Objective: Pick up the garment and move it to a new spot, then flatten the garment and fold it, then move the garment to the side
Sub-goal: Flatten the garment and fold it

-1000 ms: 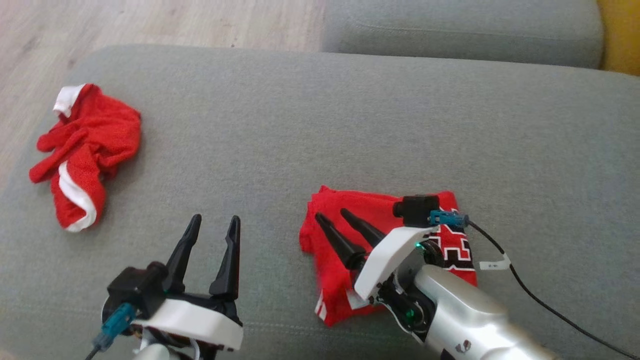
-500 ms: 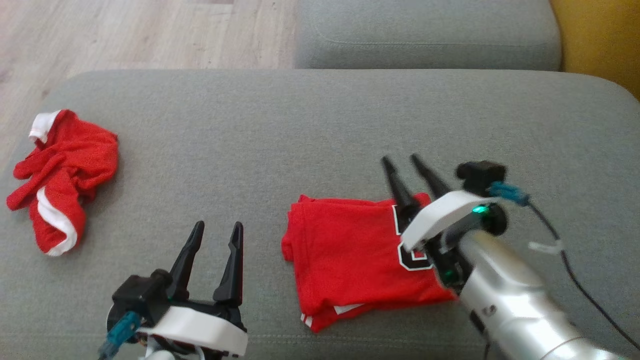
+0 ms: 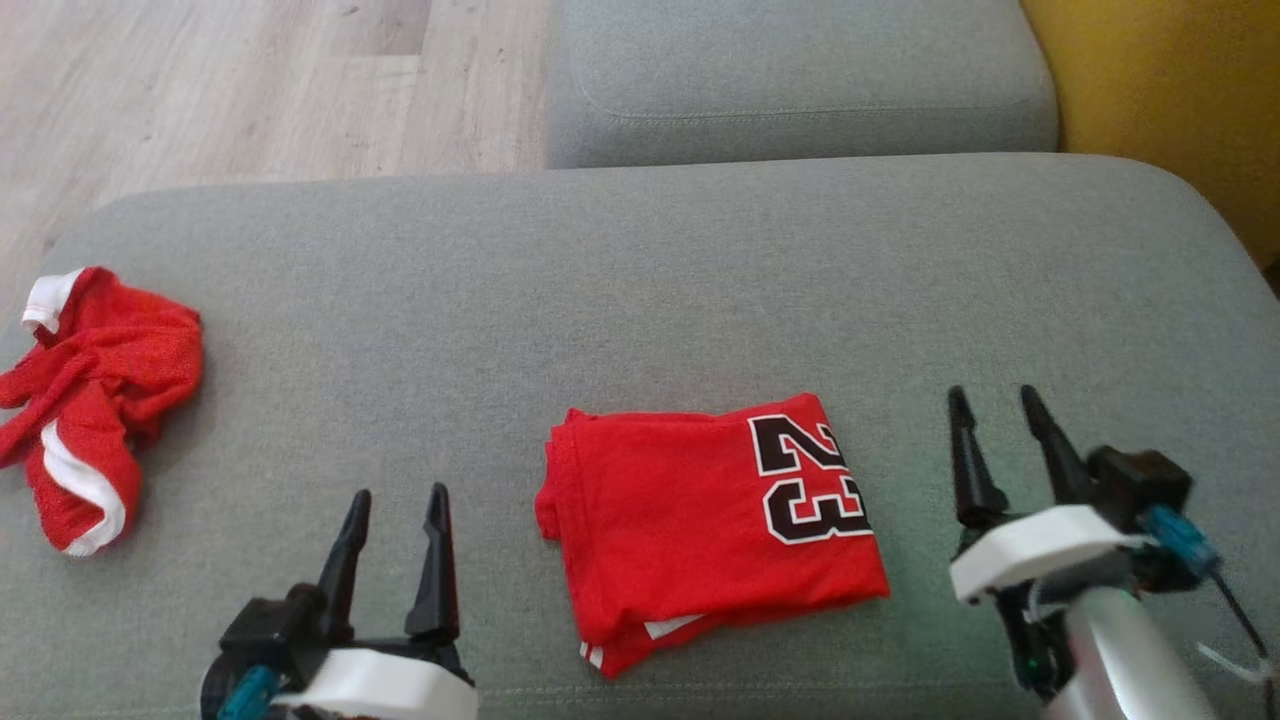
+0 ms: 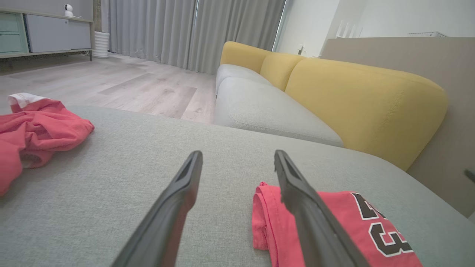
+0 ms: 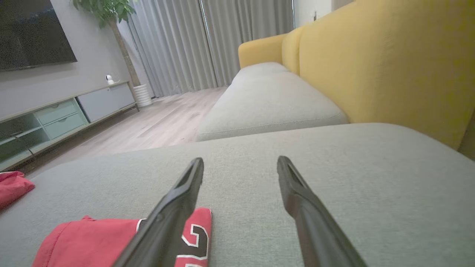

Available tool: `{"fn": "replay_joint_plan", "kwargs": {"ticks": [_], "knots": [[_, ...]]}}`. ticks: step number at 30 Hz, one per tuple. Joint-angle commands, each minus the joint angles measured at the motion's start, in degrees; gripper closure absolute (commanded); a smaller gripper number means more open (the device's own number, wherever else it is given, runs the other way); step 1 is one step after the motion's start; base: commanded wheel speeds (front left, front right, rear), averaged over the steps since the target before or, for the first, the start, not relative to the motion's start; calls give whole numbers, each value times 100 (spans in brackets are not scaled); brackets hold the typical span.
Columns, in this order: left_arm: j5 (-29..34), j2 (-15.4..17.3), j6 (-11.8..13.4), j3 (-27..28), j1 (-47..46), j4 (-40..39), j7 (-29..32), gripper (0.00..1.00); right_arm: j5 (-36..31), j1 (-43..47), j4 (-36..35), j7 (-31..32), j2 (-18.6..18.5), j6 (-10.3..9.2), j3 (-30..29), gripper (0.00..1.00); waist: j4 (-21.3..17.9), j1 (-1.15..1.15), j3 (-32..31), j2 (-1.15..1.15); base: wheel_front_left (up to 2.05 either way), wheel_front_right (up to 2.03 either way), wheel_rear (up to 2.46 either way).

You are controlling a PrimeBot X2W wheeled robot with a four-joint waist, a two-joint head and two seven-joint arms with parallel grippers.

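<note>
Pulled back off the folded red mesh jersey numbered 23 and parked just right of it: right gripper, fingers spread, holding nothing. Left gripper likewise wide and empty (low, left of the jersey). Jersey flat mid-cushion on grey fabric sofa seat; crumpled red-and-white garment far left.

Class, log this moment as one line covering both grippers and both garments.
left gripper: open, empty, left of jersey | right gripper: open, empty, right of jersey | jersey: folded, on cushion | other garment: crumpled, far left
</note>
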Motion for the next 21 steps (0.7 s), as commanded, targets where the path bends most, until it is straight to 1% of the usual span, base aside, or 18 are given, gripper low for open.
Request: {"fn": "replay_joint_plan", "kwargs": {"ticks": [1,6,10,15,21], "knots": [[74,30,40,300,-183,-112,-96,0,-81,-131,-368,40,58,39,59,0,-12,0,-9,0,0,0,0],[159,-14,77,412,-78,75,-169,0,64,541,-1328,353,64,39,-63,0,-57,0,-43,0,0,0,0],[236,-32,71,476,-4,195,-196,0,100,889,-1820,568,65,39,-133,0,-89,0,-69,0,0,0,0],[280,-58,33,523,39,286,-208,0,97,1113,-2121,690,66,39,-223,0,-95,0,-75,0,0,0,0],[328,-69,8,555,20,333,-213,0,79,1191,-2247,744,66,39,-255,0,-77,0,-46,0,0,0,0]]}}
